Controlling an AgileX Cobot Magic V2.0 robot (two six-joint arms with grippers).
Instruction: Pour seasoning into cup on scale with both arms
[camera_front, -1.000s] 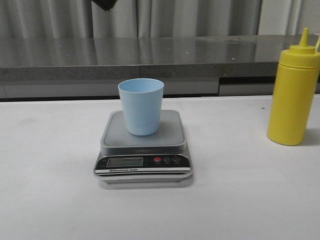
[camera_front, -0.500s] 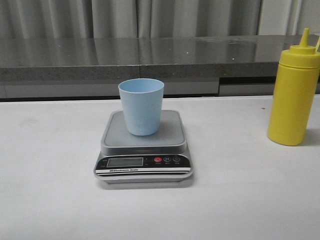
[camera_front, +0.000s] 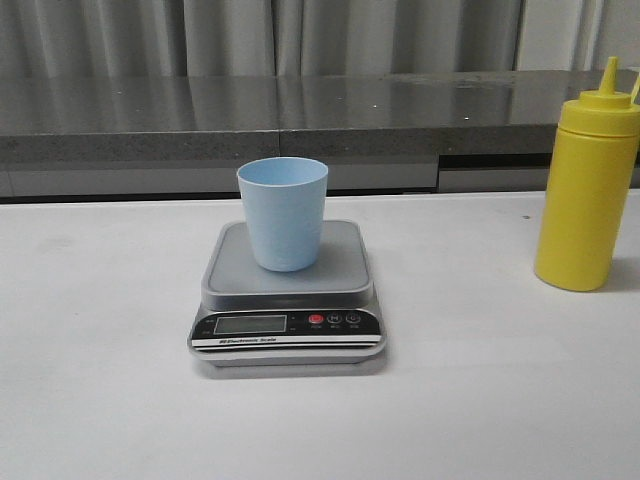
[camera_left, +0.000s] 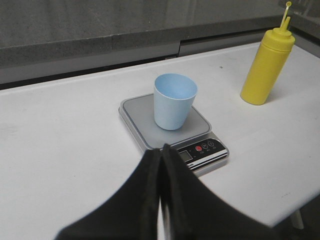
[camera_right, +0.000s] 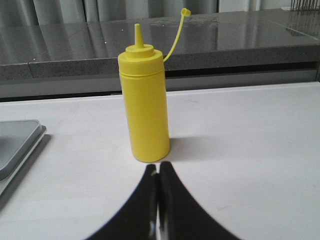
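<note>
The pale blue cup (camera_front: 283, 212) stands upright on the grey platform of the scale (camera_front: 287, 295) at the table's middle; both show in the left wrist view, the cup (camera_left: 174, 100) and the scale (camera_left: 205, 148). The yellow seasoning bottle (camera_front: 586, 180) stands upright at the right, its nozzle cap hanging open on its strap. My left gripper (camera_left: 161, 148) is shut and empty, held above the table short of the scale. My right gripper (camera_right: 158, 167) is shut and empty, just short of the bottle's upper part. Neither gripper shows in the front view.
A grey stone counter (camera_front: 300, 110) runs along the back of the white table (camera_front: 480, 400), with curtains behind it. The table's right edge lies well past the bottle (camera_left: 264, 67).
A dark gripper part at the top left of the front view earlier has left the view. The cup, scale and bottle have not moved.
</note>
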